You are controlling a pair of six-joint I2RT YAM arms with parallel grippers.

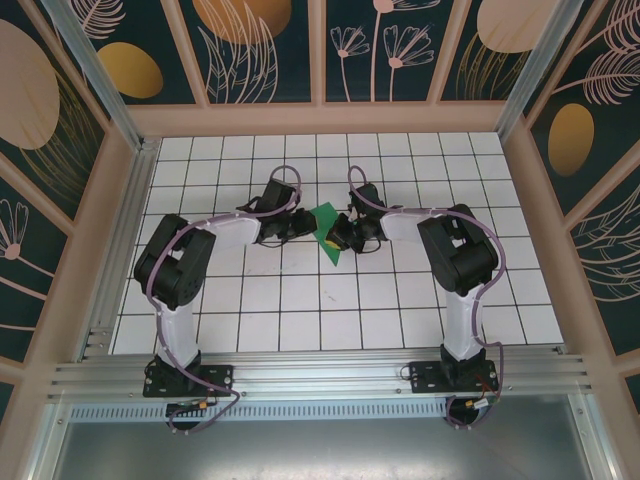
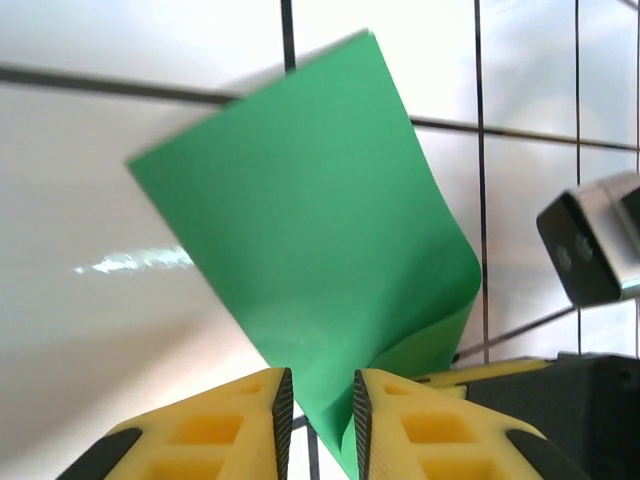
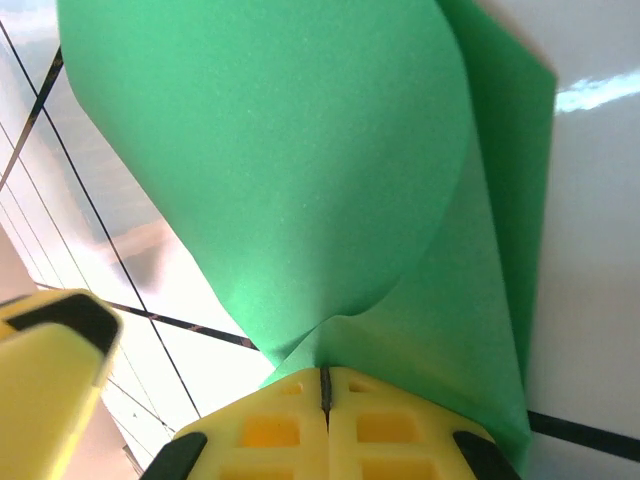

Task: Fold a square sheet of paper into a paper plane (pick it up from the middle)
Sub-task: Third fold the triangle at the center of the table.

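Aluminium rail [image 1: 320, 375] along the near edge carries both arm bases; left arm [image 1: 175, 270] and right arm [image 1: 465, 260] elbow outward, then reach in over the middle of the counter [image 1: 300, 310], white tiles with a dark grid

left gripper [image 1: 298, 226] and right gripper [image 1: 345, 235] face each other there, square sheet of paper [image 1: 325, 232] between them: green, partly folded, skewed to the grid, one corner pointing back toward the bases

left wrist view: yellow fingers [image 2: 250, 400] stand a little apart, so left gripper is released; lower edge of the sheet sits in the gap, not pinched. Sheet is doubled over itself with a soft rounded fold on the right, top layer spreading away from the fingers; grey block [image 2: 600, 240] on the right arm just beside that fold

right wrist view: its fingers are pressed tight together, right gripper clenched on the sheet where the layers meet, paper coming straight out of the seam; one layer bulges in a curve, second layer flatter behind it on the right

beyond: wooden frame [image 1: 320, 118] and dark panels [image 1: 400, 70] with leaf and flower prints close the far side
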